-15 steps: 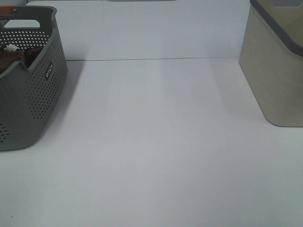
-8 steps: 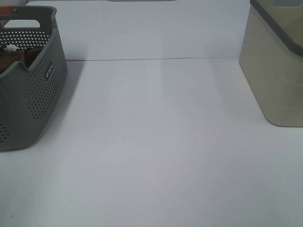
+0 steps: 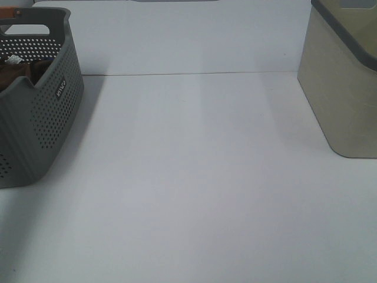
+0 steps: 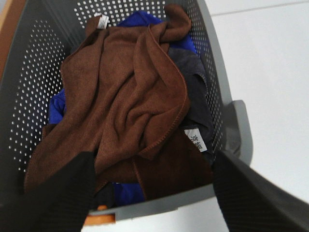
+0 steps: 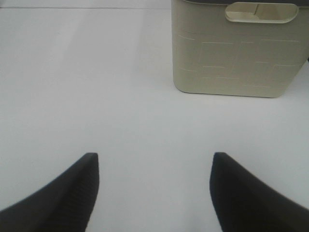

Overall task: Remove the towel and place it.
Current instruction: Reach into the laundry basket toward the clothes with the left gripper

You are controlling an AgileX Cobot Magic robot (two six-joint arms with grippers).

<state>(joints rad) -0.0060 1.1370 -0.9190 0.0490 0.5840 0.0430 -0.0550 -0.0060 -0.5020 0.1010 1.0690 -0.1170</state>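
Note:
The towel (image 4: pixel 125 101) is a crumpled dark reddish-brown terry cloth with a small white tag, lying on top of other cloths in the grey perforated basket (image 4: pixel 34 63). In the exterior high view only a sliver of the towel (image 3: pixel 15 73) shows over the rim of the basket (image 3: pixel 47 118) at the far left. My left gripper (image 4: pixel 152 186) is open and empty, above the basket with a finger on each side of the towel pile. My right gripper (image 5: pixel 154 186) is open and empty over bare table. Neither gripper shows in the exterior high view.
A blue cloth (image 4: pixel 140 21) and a dark grey cloth (image 4: pixel 195 82) lie under the towel. A beige bin (image 3: pixel 344 82) stands at the right of the white table (image 3: pixel 194 177); it also shows in the right wrist view (image 5: pixel 231 48), ahead of the gripper.

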